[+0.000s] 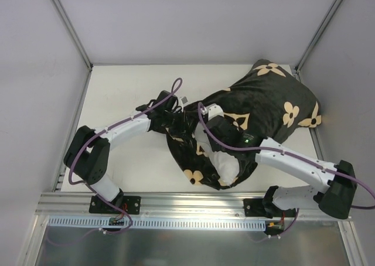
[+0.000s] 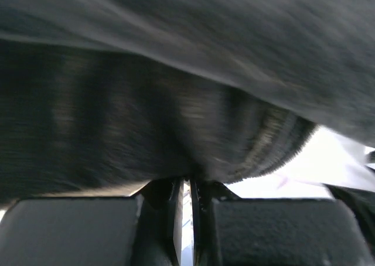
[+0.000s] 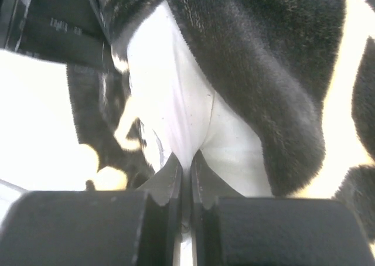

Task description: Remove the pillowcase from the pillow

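Writing: you get only small pale print on a dark band in the right wrist view, too blurred to read.
Left pincer: clenched, with its tips nipping a fold of the black pillowcase.
Right pincer: clenched on the white cloth of the pillow, just beside the pillowcase edge.
Pillowcase: you find it on the table, right of centre, its far end near the back right corner, with tan flowers printed on it.
Pillow: mostly inside the pillowcase, with white showing at the near open end.
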{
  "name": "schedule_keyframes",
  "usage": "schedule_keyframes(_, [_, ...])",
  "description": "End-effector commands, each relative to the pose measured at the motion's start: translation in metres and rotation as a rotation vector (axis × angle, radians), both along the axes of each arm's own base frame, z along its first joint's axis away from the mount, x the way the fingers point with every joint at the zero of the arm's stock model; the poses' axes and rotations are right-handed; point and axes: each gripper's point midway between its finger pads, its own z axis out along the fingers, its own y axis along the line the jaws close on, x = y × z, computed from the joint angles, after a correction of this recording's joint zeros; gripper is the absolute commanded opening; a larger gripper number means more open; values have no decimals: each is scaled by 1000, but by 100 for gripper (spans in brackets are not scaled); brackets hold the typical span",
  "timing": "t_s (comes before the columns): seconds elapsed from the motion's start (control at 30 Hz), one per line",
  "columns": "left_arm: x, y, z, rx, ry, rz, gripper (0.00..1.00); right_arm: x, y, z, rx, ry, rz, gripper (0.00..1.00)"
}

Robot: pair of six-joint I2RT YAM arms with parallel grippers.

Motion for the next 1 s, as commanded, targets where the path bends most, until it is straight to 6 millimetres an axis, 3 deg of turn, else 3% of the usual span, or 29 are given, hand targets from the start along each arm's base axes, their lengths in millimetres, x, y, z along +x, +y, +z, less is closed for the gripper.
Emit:
schedule_keyframes(0.0, [23, 21, 15, -13, -48, 90, 0, -19, 3, 57, 215, -26, 88, 1])
schedule_keyframes(0.1, [31, 42, 26, -26, -75, 152, 0, -45, 5, 69, 280, 21, 215, 1])
schedule_keyframes(0.33, [47, 77, 39, -52, -97, 265, 0, -87, -17, 92, 408, 59, 291, 1])
schedule_keyframes(0.53, [69, 88, 63, -106, -121, 314, 0, -117, -40, 67, 389, 162, 308, 1])
schedule_keyframes(0.63, [88, 82, 72, -120, -134, 306, 0, -128, -43, 68, 433, 185, 325, 1])
schedule_keyframes(0.73, [104, 74, 64, -125, -103, 289, 0, -132, -43, 81, 492, 166, 332, 1])
schedule_keyframes(0.83, [121, 69, 43, -101, -57, 295, 0, -132, -28, 111, 615, 122, 373, 1])
schedule_keyframes(0.9, [126, 78, 27, -37, -16, 287, 0, -127, -10, 133, 712, 92, 396, 1])
schedule_keyframes(0.97, [144, 89, 22, 3, -10, 285, 0, -118, 6, 148, 800, 74, 381, 1])
